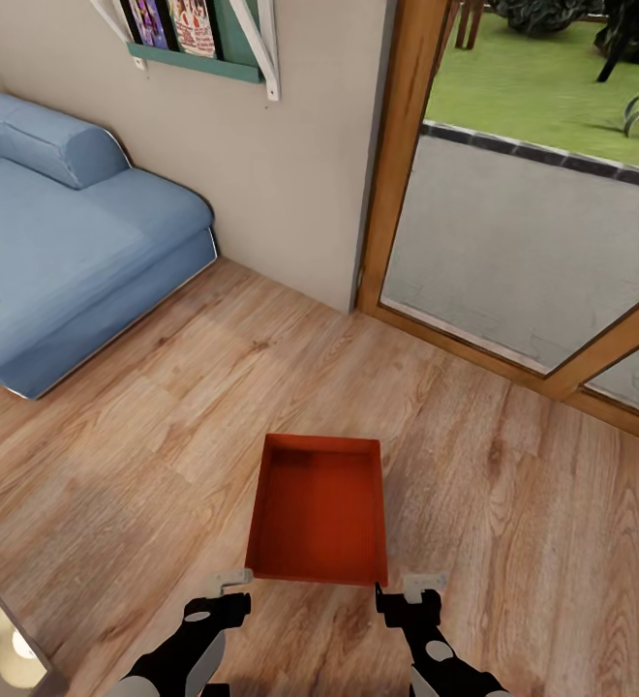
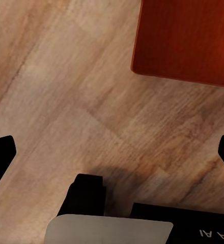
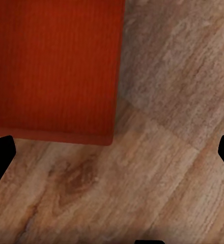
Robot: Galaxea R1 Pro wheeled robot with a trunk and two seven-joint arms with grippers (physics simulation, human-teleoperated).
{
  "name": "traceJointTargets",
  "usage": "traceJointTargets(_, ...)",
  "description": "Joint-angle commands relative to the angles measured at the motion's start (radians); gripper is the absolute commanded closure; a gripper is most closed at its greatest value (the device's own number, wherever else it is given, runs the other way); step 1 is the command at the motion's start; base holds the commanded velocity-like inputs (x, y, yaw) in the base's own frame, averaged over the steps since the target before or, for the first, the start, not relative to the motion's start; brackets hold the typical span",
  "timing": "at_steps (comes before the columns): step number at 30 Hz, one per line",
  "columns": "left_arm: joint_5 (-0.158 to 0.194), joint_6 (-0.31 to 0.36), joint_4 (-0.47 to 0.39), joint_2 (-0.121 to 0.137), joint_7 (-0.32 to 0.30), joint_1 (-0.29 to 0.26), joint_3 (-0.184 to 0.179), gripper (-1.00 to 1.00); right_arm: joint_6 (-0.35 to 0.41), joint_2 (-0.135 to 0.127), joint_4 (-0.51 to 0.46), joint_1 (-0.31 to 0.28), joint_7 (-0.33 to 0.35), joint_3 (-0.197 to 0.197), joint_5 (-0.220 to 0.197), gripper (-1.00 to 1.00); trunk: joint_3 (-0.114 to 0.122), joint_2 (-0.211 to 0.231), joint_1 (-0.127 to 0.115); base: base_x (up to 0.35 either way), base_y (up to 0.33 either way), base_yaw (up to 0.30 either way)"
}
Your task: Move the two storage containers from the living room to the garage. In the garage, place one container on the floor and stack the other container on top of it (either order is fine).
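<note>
Red-orange storage container (image 1: 318,513) on the living-room wood plank floor (image 1: 165,436), near a blue sofa (image 1: 58,252). Left pincer (image 1: 230,581) and right pincer (image 1: 424,583), both wide, flank its near corners, empty.

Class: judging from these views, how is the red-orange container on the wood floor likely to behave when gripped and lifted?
The storage container looks empty, so probably light. Its thin walls might flex if pinched. Its flat base on the wood floor suggests it would slide, not roll or tip.
</note>
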Motion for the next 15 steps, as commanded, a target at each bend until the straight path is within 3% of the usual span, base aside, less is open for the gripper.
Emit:
traceJointTargets(1,0.009,0.005,-0.002,0.001,0.007,0.0,-0.009,-1.0,-0.003,-0.001,0.001,-0.001,-0.004,0.009,-0.008,-1.0,0.0,0.0,0.0,0.0,0.1,0.0)
traceJointTargets(6,0.009,0.005,-0.002,0.002,0.007,0.0,-0.009,-1.0,-0.003,-0.001,0.001,-0.001,-0.004,0.009,-0.009,-1.0,0.0,0.0,0.0,0.024,0.152,0.0)
traceJointTargets(15,0.009,0.005,-0.002,0.001,0.007,0.0,-0.009,-1.0,-0.003,-0.003,0.001,-0.001,-0.004,0.009,-0.008,-1.0,0.0,0.0,0.0,0.003,0.016,0.0)
